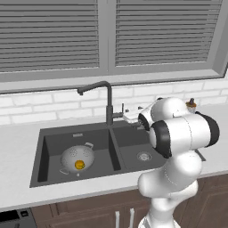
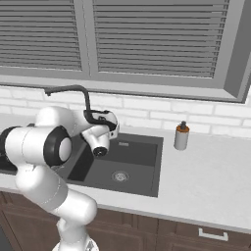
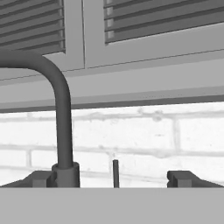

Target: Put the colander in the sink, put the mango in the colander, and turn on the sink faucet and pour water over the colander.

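The silver colander (image 1: 76, 156) sits in the left basin of the dark sink (image 1: 52, 147), and the orange mango (image 1: 79, 165) lies inside it. The dark gooseneck faucet (image 1: 108, 104) stands behind the divider, its spout swung left over that basin. I see no water. My gripper (image 1: 127, 116) is level with the faucet's base, just to its right. In the hand view the gripper (image 3: 113, 179) is open, fingertips (image 3: 183, 178) wide apart. The thin upright lever (image 3: 115, 173) stands between them, beside the faucet column (image 3: 63, 131).
A beige soap bottle (image 2: 181, 136) stands on the counter right of the sink. A white brick backsplash and a window with blinds rise behind the faucet. The right basin (image 2: 142, 164) holds just its drain. My arm's elbow hangs over the counter's front edge.
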### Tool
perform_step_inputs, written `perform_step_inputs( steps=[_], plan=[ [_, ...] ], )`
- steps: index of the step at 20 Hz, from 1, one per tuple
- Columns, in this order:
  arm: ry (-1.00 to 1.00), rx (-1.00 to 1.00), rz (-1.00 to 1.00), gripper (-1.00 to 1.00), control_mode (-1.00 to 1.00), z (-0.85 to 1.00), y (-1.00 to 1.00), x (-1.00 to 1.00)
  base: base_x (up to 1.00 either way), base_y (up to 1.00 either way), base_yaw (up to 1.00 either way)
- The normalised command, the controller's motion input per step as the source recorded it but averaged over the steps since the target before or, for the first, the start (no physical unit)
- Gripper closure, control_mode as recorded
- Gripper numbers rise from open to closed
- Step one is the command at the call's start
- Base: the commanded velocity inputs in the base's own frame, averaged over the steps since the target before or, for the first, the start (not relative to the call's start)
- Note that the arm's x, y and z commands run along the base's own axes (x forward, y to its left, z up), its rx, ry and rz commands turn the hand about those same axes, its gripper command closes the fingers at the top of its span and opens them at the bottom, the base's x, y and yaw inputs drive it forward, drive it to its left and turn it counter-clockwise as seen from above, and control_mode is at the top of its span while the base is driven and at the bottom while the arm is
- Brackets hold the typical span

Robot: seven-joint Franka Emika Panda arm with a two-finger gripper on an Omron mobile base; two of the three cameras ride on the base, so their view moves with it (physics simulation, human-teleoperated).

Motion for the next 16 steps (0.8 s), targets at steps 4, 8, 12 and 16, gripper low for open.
perform_step_inputs(
  steps=[4, 8, 12, 16],
  plan=[
    [0.05, 0.0, 0.02, -1.0, -1.0, -0.01, 0.22, 0.33, 0.0, 0.0, 0.0],
    [0.06, 0.0, 0.01, -1.0, -1.0, -0.04, 0.0, 0.5, 0.0, 0.0, 0.0],
    [0.0, 0.0, 0.0, -1.0, -1.0, -0.12, -0.11, 0.25, 0.0, 0.0, 0.0],
    [0.0, 0.0, 0.0, -1.0, -1.0, -0.23, -0.1, 0.17, 0.0, 0.0, 0.0]
  ],
)
